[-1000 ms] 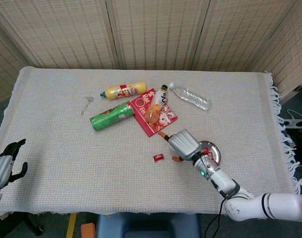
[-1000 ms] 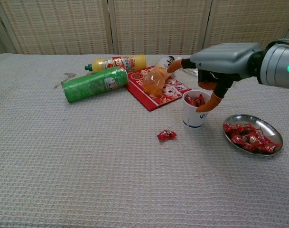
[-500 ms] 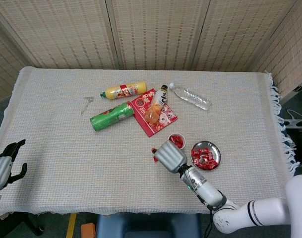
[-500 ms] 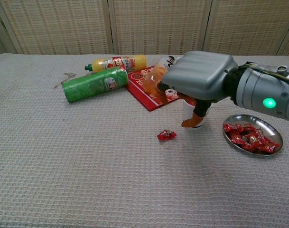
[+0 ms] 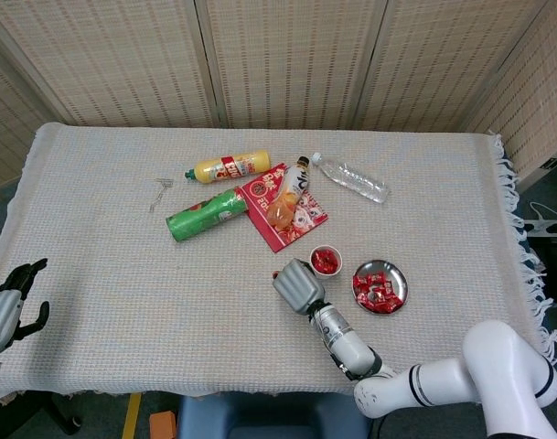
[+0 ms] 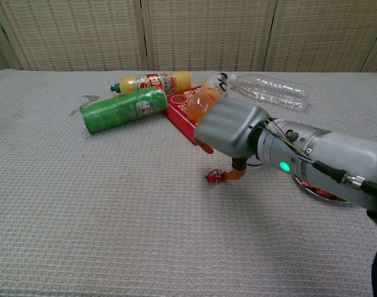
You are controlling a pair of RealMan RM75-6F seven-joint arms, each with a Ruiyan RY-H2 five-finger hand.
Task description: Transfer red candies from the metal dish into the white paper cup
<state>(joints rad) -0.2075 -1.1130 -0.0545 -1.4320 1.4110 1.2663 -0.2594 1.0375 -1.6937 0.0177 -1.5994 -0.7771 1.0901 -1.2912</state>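
The white paper cup (image 5: 326, 261) stands on the cloth with red candies inside. Just right of it lies the metal dish (image 5: 380, 286), holding several red candies. In the chest view my forearm hides the cup and most of the dish (image 6: 314, 190). One stray red candy (image 6: 215, 177) lies on the cloth left of the cup. My right hand (image 6: 229, 132) hangs low over it, palm down, with an orange fingertip (image 6: 236, 174) touching or almost touching the candy's right side. The hand holds nothing. In the head view this hand (image 5: 294, 283) covers the stray candy. My left hand (image 5: 7, 306) idles open at the table's near-left edge.
Beyond the cup lie a green canister (image 5: 205, 213), a yellow bottle (image 5: 230, 167), a red snack packet (image 5: 293, 219) with an orange bottle (image 5: 287, 197) on it, and a clear plastic bottle (image 5: 351, 177). A small wire clip (image 5: 160, 190) lies further left.
My right hand has left its place over the cup, moving left and down to the stray candy on the cloth. The left hand has stayed put.
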